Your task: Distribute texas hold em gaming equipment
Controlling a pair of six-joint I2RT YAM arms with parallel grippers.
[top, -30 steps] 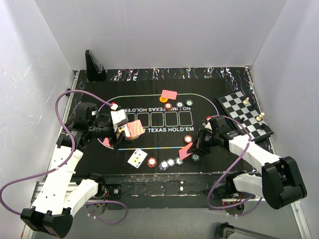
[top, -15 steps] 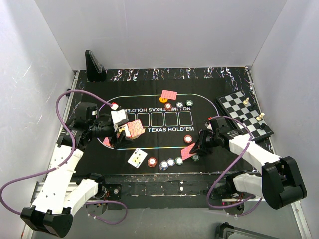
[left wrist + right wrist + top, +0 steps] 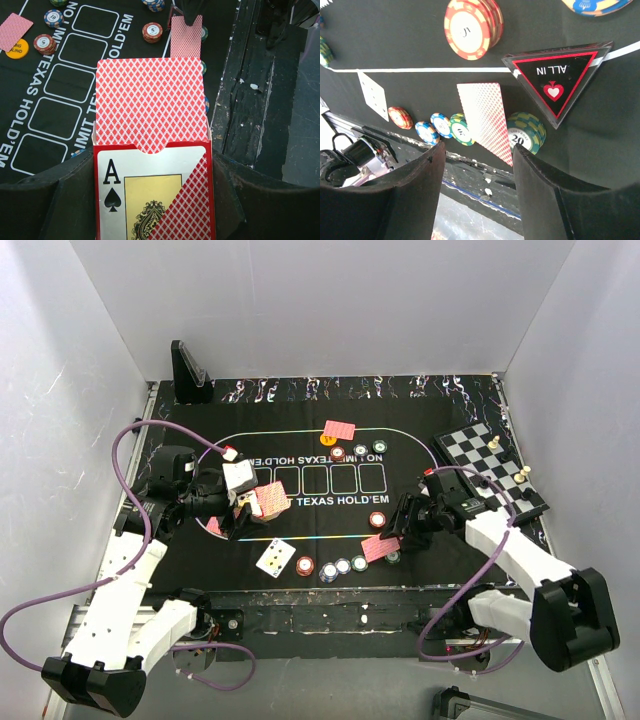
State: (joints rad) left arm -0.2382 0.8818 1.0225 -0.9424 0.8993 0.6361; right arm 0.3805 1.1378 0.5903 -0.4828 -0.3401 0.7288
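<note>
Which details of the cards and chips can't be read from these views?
- Every view: red-backed card lies face down, value hidden.
- Top view: face-up card too small to read; right wrist view shows it steeply slanted.
- Left wrist view: card box wall hides how many cards are inside; the bottom edge cuts the box off.
- Right wrist view: the red-backed card covers the left side of the green chip stack.

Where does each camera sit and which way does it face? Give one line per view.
Top external: above, behind the bases, looking down on the black printed mat; left arm and right arm show.
Left wrist: on the left gripper, looking along its dark fingers past the red card box it clamps.
Right wrist: on the open right gripper, looking down at the black triangular marker; both fingers show.
Shared: all three show the red-backed card beside the green chip.
</note>
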